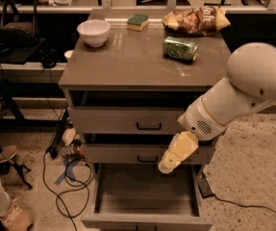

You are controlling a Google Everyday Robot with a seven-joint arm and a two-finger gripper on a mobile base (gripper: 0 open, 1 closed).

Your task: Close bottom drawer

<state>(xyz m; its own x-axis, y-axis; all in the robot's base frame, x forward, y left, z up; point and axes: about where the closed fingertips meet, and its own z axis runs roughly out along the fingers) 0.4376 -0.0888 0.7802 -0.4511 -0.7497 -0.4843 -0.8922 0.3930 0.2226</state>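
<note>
Nearest us, below the claw (168,163), the bottom drawer (147,194) is pulled well out, its front panel at the frame's lower edge. The claw hangs over the drawer's back end, in front of the middle drawer (123,154) and just right of its dark handle (148,158). Whether the claw is spread or pressed together, I cannot tell. The white arm (233,100) comes in from the upper right and covers the top drawer's right end. Low and right of the claw, one small dark box (206,186) lies on the floor. Left of it, cables (60,177) trail. Above sits the top drawer (108,120), making three drawers. Farther up, the cabinet top (128,64) holds four things: one can (180,48), one bowl (94,32), one sponge (138,21) and one bag (195,19).
</note>
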